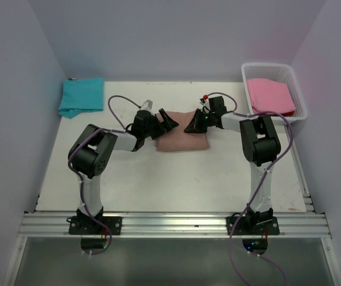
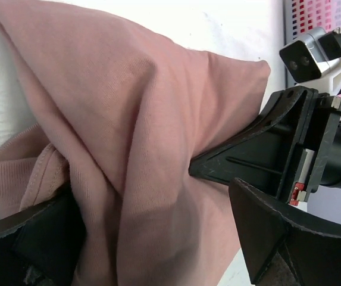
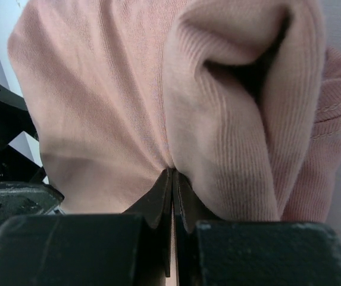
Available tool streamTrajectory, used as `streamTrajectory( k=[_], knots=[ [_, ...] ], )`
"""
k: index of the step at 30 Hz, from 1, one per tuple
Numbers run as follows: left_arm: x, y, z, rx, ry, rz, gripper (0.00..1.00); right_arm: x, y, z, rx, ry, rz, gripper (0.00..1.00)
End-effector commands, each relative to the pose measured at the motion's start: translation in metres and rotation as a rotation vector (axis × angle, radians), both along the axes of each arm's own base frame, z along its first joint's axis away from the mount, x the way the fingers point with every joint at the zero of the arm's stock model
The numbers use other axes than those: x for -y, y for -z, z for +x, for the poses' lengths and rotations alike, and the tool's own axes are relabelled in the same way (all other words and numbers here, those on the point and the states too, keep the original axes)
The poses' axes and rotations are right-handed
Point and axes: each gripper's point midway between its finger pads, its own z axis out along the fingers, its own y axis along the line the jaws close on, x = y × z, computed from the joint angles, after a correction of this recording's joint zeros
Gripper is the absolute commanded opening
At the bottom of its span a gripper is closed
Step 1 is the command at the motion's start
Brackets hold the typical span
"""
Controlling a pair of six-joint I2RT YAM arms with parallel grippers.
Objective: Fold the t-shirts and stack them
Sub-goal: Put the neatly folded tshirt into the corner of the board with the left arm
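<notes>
Cloth of the salmon-brown t-shirt (image 1: 181, 138) lies bunched in the middle of the table (image 1: 158, 185), between the two arms. The right gripper (image 3: 173, 179) has its fingers pressed together on a fold of this shirt, at the lower centre of the right wrist view. The left gripper (image 2: 152, 208) has its fingers wide apart, and the fabric fills the gap between them. The teal t-shirt (image 1: 82, 97) lies folded at the upper left of the top view. The pink t-shirt (image 1: 270, 95) rests inside the white basket (image 1: 266, 66) at the upper right.
</notes>
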Motion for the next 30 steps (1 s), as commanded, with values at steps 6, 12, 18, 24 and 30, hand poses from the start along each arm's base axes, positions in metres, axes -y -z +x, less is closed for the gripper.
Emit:
streamTrajectory(
  k=[6,12,18,24,30],
  knots=[
    [0.013,0.05,-0.025,-0.103,0.088,-0.005,0.95,0.005,0.026,-0.025,-0.058,-0.01,-0.084,0.0],
    [0.026,0.044,-0.017,-0.077,0.155,-0.034,0.0,0.003,0.026,-0.028,-0.057,-0.019,-0.084,0.0],
    [0.03,0.025,-0.009,-0.013,0.171,-0.043,0.0,0.002,0.021,-0.032,-0.043,-0.045,-0.076,0.0],
    [0.016,-0.013,0.001,0.065,0.153,-0.049,0.0,-0.015,-0.041,-0.037,0.081,-0.122,0.08,0.07],
    [-0.043,-0.089,0.016,0.217,0.032,-0.015,0.0,-0.007,-0.156,-0.045,0.368,-0.118,0.114,0.54]
  ],
)
